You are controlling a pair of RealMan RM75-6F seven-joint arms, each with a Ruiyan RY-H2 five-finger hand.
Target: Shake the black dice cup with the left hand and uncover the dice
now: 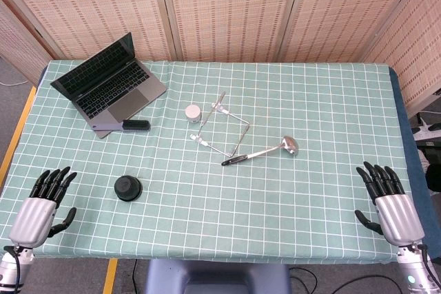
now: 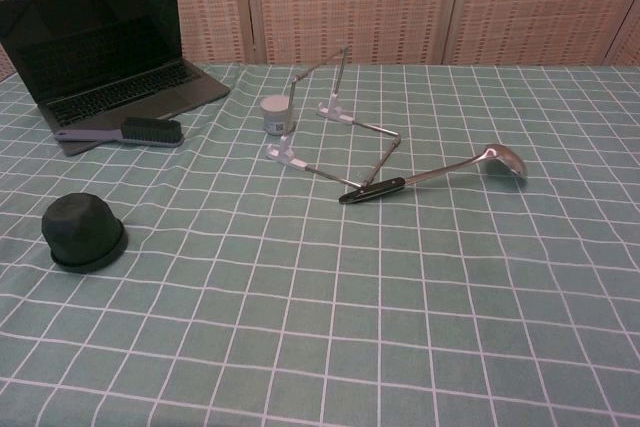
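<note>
The black dice cup (image 1: pixel 128 188) stands mouth down on the green checked tablecloth, front left; the chest view shows the same dice cup (image 2: pixel 83 232) at its left edge. No dice show; the cup covers whatever is under it. My left hand (image 1: pixel 43 206) hovers at the table's front left corner, fingers spread, empty, a short way left of the cup. My right hand (image 1: pixel 390 204) hovers at the front right corner, fingers spread, holding nothing. Neither hand appears in the chest view.
An open laptop (image 1: pixel 109 82) sits at the back left with a black brush (image 1: pixel 132 126) in front of it. Mid-table are a small white jar (image 1: pixel 193 112), a bent metal wire stand (image 1: pixel 222 129) and a steel ladle (image 1: pixel 265 151) with a black handle.
</note>
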